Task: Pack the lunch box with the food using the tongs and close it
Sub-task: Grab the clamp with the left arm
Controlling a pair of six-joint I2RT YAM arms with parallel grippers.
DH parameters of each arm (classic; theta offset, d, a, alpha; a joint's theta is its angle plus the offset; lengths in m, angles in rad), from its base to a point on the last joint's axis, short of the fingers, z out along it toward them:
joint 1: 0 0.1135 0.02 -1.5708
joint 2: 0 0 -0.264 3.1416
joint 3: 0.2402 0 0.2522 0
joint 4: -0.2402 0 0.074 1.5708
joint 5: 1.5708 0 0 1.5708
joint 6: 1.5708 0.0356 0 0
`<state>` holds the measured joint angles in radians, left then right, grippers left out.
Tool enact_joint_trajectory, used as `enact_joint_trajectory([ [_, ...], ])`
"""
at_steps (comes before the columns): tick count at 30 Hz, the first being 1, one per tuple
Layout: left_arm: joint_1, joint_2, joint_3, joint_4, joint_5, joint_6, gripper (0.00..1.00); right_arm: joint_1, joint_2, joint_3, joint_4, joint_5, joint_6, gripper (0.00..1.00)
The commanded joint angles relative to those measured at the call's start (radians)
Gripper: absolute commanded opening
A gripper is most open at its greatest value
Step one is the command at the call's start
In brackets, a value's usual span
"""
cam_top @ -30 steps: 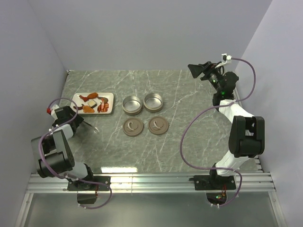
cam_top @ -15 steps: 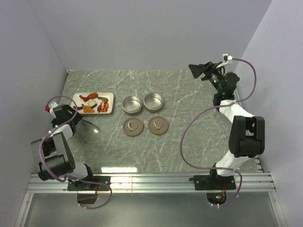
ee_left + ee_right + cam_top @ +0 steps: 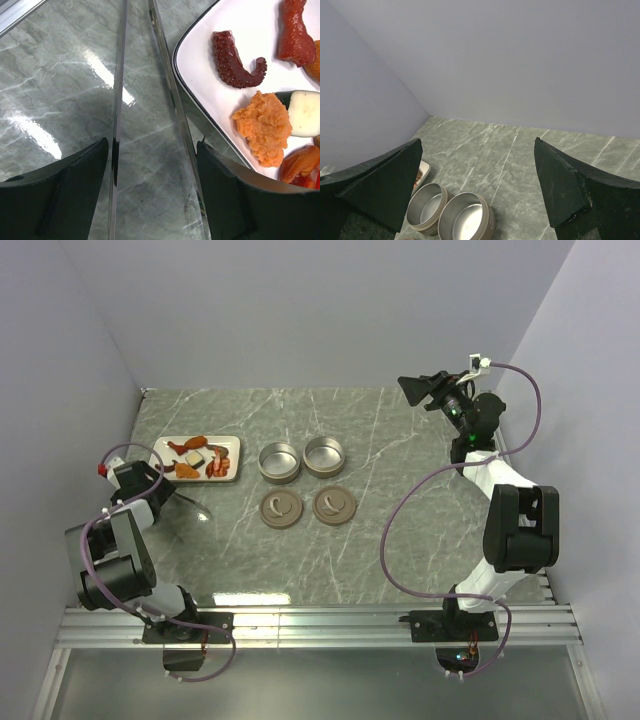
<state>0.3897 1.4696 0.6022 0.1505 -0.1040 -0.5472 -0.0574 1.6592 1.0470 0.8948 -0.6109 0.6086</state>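
Note:
The food (image 3: 262, 125) lies on a white plate (image 3: 200, 50) at the table's left: a dark red tentacle, an orange lump, a white piece and red-brown bits. In the top view the food (image 3: 200, 455) is just beyond my left gripper (image 3: 158, 490). In the left wrist view the left gripper (image 3: 152, 145) is mostly open around the metal tongs (image 3: 170, 90), one blade near each finger. The tongs (image 3: 190, 504) point away from the plate, over the bare table. The lunch box is two open round tins (image 3: 279, 461) (image 3: 324, 455). My right gripper (image 3: 418, 390) hangs open and empty, high at the far right.
Two round lids (image 3: 280, 507) (image 3: 334, 504) lie flat just in front of the tins. The plate's rim (image 3: 232, 445) is left of the tins. The right wrist view looks down on both tins (image 3: 426, 214) (image 3: 465, 220) and the back wall.
My left wrist has shifted very slightly to the left while keeping the tongs. The right arm has not moved.

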Motion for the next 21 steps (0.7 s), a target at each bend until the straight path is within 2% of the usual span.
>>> enact_joint_trajectory([
  [1, 0.005, 0.021, 0.044, -0.003, -0.017, -0.011, 0.78, -0.012, 0.008, 0.044, 0.030, -0.009, 0.002, 1.00],
  [10, 0.006, 0.106, 0.091, -0.039, -0.036, 0.000, 0.81, -0.018, 0.024, 0.045, 0.044, -0.020, 0.016, 1.00],
  [14, 0.006, 0.113, 0.096, -0.039, -0.048, 0.009, 0.79, -0.021, 0.027, 0.051, 0.044, -0.021, 0.017, 1.00],
  [17, 0.006, 0.126, 0.105, -0.043, -0.051, 0.018, 0.68, -0.021, 0.028, 0.051, 0.044, -0.027, 0.019, 1.00],
  [18, 0.006, 0.130, 0.111, -0.045, -0.042, 0.021, 0.59, -0.021, 0.028, 0.051, 0.046, -0.026, 0.019, 1.00],
  [21, 0.006, 0.130, 0.111, -0.049, -0.023, 0.033, 0.46, -0.021, 0.027, 0.050, 0.046, -0.026, 0.017, 1.00],
])
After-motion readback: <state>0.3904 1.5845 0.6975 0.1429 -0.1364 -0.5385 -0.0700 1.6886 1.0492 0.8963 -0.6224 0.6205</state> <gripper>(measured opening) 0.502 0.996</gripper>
